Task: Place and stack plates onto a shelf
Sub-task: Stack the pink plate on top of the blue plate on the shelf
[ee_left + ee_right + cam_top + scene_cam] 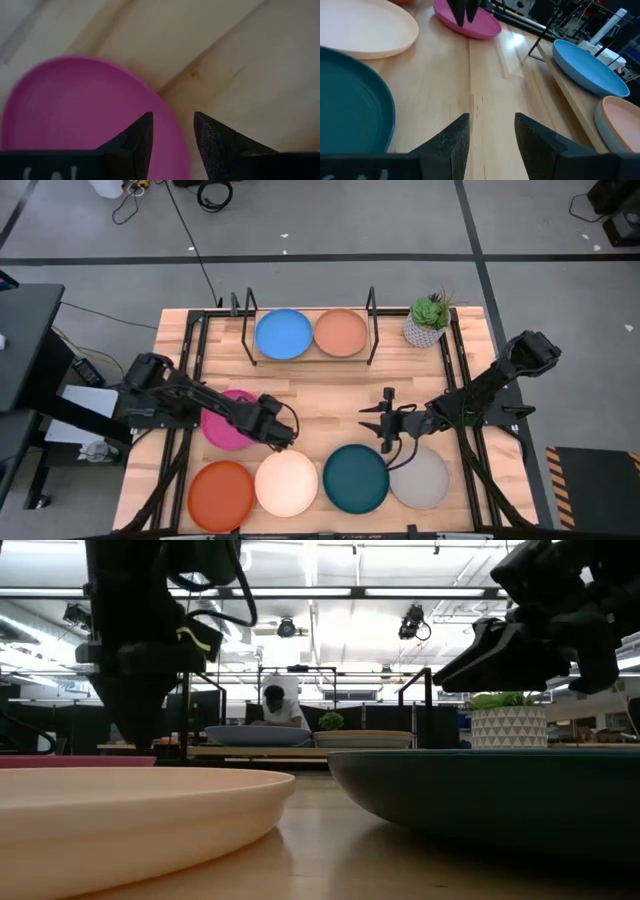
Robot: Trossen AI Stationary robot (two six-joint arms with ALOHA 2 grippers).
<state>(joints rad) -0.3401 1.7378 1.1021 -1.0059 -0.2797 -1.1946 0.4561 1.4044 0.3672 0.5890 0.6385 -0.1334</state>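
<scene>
Hovering over the magenta plate's (226, 427) near rim, the left gripper (279, 434) is seen with fingers spread. The right gripper (383, 420), also spread, is held above bare table (330, 400). On the shelf (310, 358), blue (283, 334) and tan (341, 333) plates are set side by side.

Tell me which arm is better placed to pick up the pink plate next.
The left. Its open left gripper hangs right over the pink plate's rim, while the right gripper sits across the table, between the teal plate and the shelf.
</scene>
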